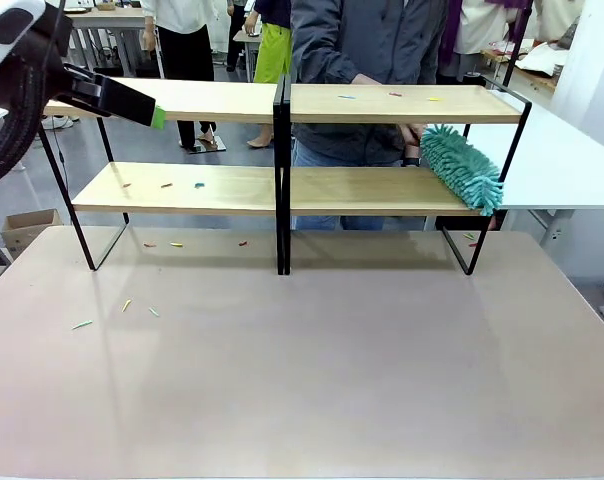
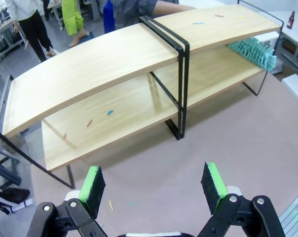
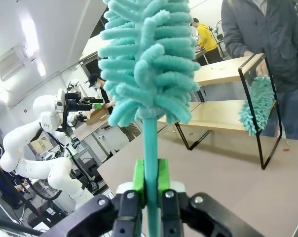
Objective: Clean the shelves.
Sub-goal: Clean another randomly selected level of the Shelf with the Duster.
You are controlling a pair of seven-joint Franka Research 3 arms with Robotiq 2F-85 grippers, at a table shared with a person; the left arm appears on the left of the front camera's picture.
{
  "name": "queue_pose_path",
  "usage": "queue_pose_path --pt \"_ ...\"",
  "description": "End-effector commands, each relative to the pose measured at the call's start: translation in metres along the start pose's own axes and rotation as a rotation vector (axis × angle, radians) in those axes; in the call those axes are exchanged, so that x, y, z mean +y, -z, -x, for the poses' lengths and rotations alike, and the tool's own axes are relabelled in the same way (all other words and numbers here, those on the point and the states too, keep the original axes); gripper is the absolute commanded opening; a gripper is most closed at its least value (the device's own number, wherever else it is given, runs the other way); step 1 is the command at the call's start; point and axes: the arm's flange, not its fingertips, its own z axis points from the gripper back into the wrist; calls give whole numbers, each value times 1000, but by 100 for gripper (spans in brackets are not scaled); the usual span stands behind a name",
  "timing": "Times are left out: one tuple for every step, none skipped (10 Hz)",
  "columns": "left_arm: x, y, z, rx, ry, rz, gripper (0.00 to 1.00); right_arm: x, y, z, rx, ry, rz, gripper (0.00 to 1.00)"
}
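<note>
Plainly, shelves [image 1: 212, 188] needed dusting.
Right gripper [image 3: 150, 176] clenched a duster [image 3: 149, 64] (left gripper [image 2: 153, 183] gaped, lower frame); long one-way sweeps seemed best.

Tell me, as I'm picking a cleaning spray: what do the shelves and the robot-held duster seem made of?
The shelves: matte light wood or laminate boards, faint grain, in a thin black frame, likely painted metal. The duster in the right gripper: soft teal chenille, probably microfibre, judging by its fuzzy strands.
</note>
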Motion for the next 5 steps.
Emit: queue_pose_path --pt "1 1 4 -7 0 1 100 0 0 -7 -13 -35 -7 12" --pt "1 1 4 -7 0 1 100 0 0 0 0 0 0 12" --pt "1 1 4 -7 0 1 100 0 0 0 0 0 0 12" --pt "1 1 4 -7 0 1 100 0 0 1 1 3 1 12" --pt "1 1 4 -7 0 1 100 7 22 -6 56 12 -35 12"
